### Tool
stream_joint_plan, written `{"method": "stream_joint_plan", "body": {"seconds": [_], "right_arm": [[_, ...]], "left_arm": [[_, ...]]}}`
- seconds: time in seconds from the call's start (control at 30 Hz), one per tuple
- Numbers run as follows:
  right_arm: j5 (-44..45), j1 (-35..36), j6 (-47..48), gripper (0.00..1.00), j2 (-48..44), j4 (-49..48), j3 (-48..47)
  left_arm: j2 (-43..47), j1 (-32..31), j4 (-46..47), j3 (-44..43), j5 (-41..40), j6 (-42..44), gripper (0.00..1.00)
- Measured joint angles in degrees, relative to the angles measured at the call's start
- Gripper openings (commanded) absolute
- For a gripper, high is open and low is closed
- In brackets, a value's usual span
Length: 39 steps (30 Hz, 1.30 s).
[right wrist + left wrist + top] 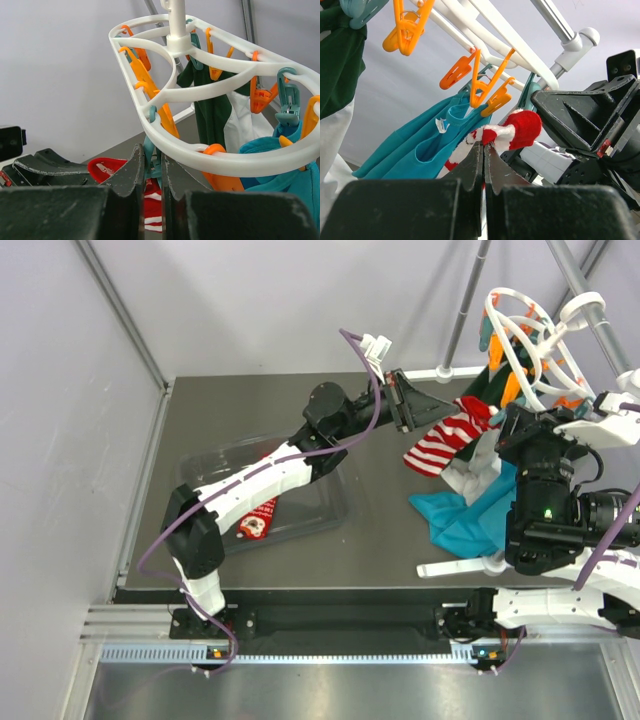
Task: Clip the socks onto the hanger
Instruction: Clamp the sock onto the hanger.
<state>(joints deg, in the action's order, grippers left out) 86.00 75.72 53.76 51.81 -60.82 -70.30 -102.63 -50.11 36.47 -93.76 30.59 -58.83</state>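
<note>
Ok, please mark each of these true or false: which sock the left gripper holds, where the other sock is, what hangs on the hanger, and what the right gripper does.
1. The left gripper is shut on the striped sock. True.
2. The other red sock hangs from the hanger. False: it lies in the clear bin on the table.
3. A teal cloth is clipped to the hanger. True.
4. The right gripper is wide open, far from the hanger. False: it is shut on a teal peg just under the hanger's ring.
</note>
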Motion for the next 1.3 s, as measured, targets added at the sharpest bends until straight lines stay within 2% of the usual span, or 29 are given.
{"method": "stream_joint_plan", "body": {"seconds": [0.73, 1.3], "right_arm": [[-0.09, 0.94, -0.46, 0.03, -0.57, -0.04, 0.00], [-0.07, 1.81, -0.46, 0.03, -1.81, -0.02, 0.13]], "left_arm": [[0.17, -2.32, 0.85, -0.59, -2.82, -1.40, 0.00], [4.98, -2.71, 1.27, 3.02, -5.38, -7.63, 0.00]]}}
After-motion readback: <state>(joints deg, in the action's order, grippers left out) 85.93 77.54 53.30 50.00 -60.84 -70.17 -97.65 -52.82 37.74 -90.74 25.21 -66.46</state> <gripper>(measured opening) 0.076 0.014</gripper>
